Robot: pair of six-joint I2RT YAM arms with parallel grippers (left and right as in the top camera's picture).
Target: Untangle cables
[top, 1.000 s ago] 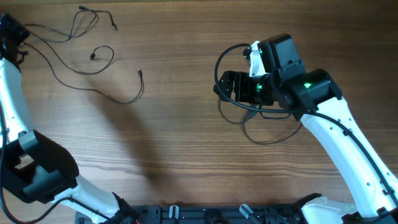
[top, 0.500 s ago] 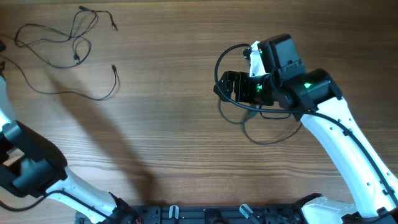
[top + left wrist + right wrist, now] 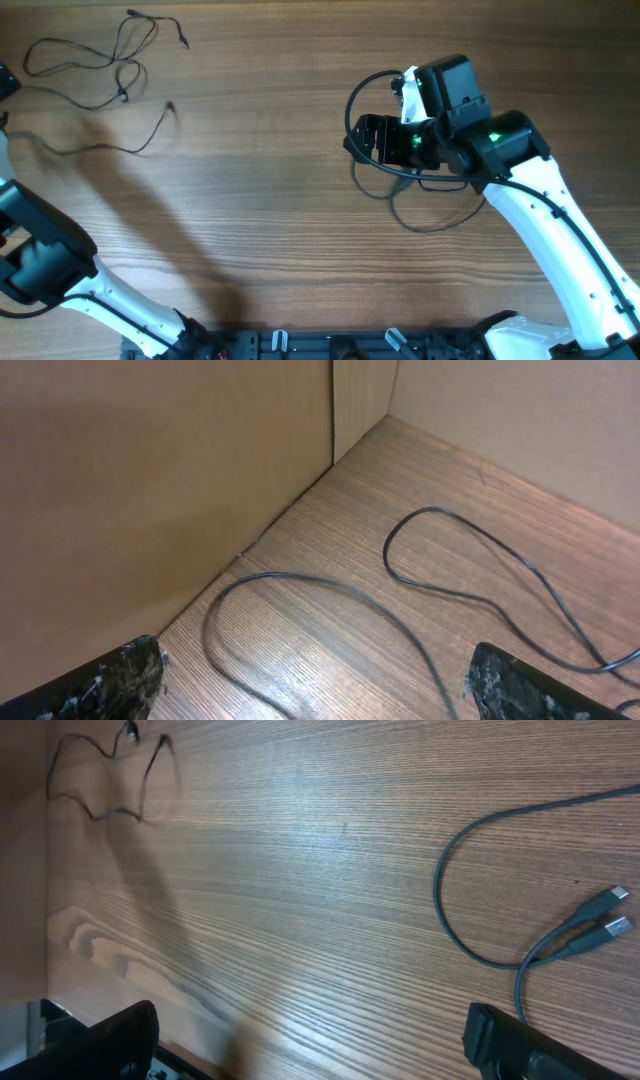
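Observation:
The cables (image 3: 95, 72) are thin black strands lying in loose loops at the table's far left, one free end (image 3: 170, 105) trailing to the right. In the left wrist view two strands (image 3: 300, 585) curve across the wood. My left gripper (image 3: 310, 690) stands open well above them, one strand running between its fingers (image 3: 110, 680) and held by nothing. My right gripper (image 3: 385, 140) is open over the right half of the table. Just beside it lies a separate dark cable (image 3: 450, 920) with two flat plug ends (image 3: 610, 910); nothing is between its fingers (image 3: 515, 1045).
A brown wall (image 3: 150, 480) meets the table at the corner close to the left gripper. The left arm (image 3: 40, 260) runs along the left edge. The right arm (image 3: 540, 220) crosses the right side. Bare wood (image 3: 260, 200) lies between the two cable groups.
The left gripper pulled toward the left edge, dragging a strand's free end leftward, then opened and let the strand go. The right arm has stayed still.

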